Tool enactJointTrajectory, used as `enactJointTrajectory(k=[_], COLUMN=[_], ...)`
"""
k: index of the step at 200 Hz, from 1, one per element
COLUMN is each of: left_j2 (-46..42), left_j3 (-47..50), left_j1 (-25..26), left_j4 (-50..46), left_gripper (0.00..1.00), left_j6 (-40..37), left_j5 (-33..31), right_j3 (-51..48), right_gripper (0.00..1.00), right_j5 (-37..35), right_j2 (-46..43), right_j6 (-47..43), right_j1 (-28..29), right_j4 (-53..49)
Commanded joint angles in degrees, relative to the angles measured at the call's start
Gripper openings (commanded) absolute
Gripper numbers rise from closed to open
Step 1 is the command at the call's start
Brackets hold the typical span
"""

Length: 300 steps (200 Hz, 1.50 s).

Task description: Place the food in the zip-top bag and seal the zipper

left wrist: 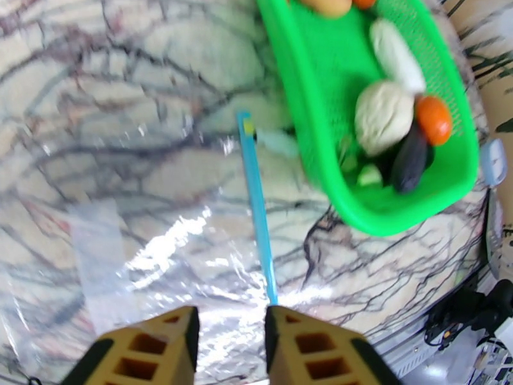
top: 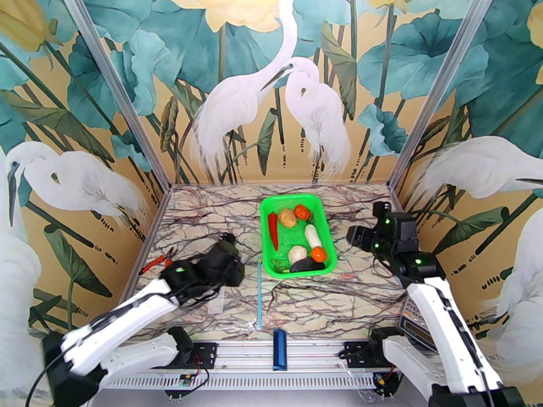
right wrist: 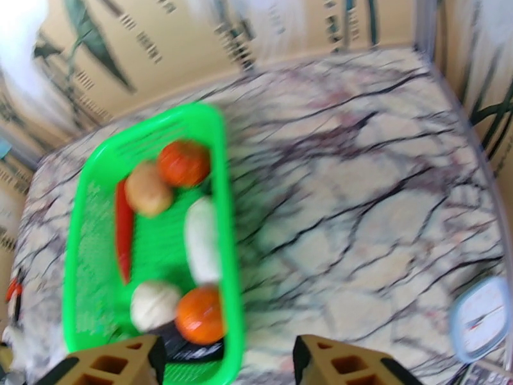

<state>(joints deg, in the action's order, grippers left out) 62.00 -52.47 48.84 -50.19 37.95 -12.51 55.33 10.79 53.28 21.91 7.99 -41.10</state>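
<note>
Top external view: the green basket point(top: 264, 232) sits mid-counter point(top: 203, 211) with the food in it. I count a red chili point(top: 273, 228), potato point(top: 288, 218), tomato point(top: 302, 212), white radish point(top: 311, 235), garlic point(top: 297, 254), second tomato point(top: 318, 254) and a dark eggplant point(top: 307, 264) at the near end.

The clear bag point(left wrist: 160, 264) lies flat on the counter, left of the basket's near corner. Its light-blue zipper point(left wrist: 256, 200) runs toward me, far end close to the basket wall.

Left wrist view: the left fingers point(left wrist: 160, 344) hang over the bag's near part, parted by a modest gap with nothing between them. The zipper's near end is just beside one finger.

Right wrist view: the right fingers point(right wrist: 340, 364) are spread wide and empty, by the basket's near right side.

A dark-blue bar point(top: 279, 349) lies at the near edge, apart from the bag.
</note>
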Motion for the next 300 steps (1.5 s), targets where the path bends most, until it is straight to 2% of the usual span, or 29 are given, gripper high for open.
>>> enactJointTrajectory(k=[1,47,129,182,300], left_j2=[3.4,8.7,17.1,23.3,25.0], left_j3=[1.2,3.5,6.2,5.6,7.6], left_j1=[2.0,3.1,5.2,5.1,5.1], left_j4=[3.1,8.3,17.2,18.7,20.2], left_gripper=[0.36,0.41,0.41,0.40,0.40], left_j6=[6.3,8.7,9.3,9.4,8.9], left_j5=[-0.6,3.6,5.8,6.3,6.0], right_j3=[2.6,4.7,5.6,6.9,5.9], right_gripper=[0.59,0.60,0.60,0.60,0.60], right_j5=[0.7,0.2,0.3,0.4,0.3], right_j2=[0.4,3.1,5.1,6.0,4.0], right_j6=[2.9,3.9,4.5,3.6,3.5], right_j1=[2.9,7.0,8.9,9.1,9.1], right_j4=[-3.5,-5.8,-4.6,-4.7,-5.2])
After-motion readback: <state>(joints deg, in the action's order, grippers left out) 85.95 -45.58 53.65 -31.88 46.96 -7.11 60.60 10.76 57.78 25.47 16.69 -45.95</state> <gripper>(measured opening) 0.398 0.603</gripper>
